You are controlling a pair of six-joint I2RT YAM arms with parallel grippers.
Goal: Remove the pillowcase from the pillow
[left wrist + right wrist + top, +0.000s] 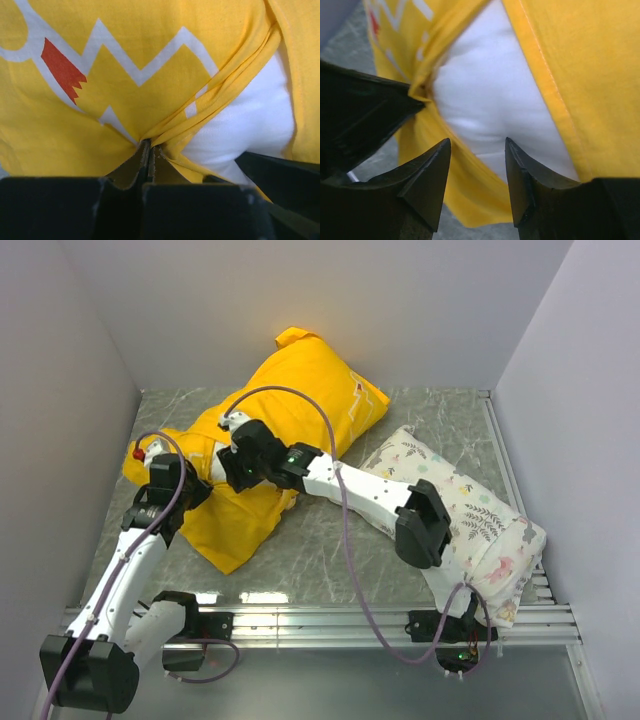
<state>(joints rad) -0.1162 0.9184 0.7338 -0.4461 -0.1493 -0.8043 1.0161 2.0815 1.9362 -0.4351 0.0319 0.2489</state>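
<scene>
Where the yellow cloth pillowcase (300, 380), printed with white zigzag lines and a small red patch, lies slantwise on the grey marbled table (330, 565), we see both arms meeting over its lower left part. The plain white plump pillow (245, 125) is inside this pillowcase. From above almost all of it is covered, but both wrist views show a bulge of it bared at the pillowcase's open mouth, with a stitched yellow hem running along each side.

Our left gripper (150, 155) is clenched on a gathered fold of the pillowcase, right at the edge of that mouth. The cloth fans out in creases from the pinch, and the bare pillow shows just beside it.

Our right gripper (477, 145) is released, its two dark fingers (427, 175) spread apart over the bare white pillow in the mouth. We cannot tell whether the tips touch the pillow. The left gripper's pinch sits close beside it.

Off the pillowcase's right edge lies a white pillow with small pastel prints (480, 525), and the right arm's elbow rests across it.
</scene>
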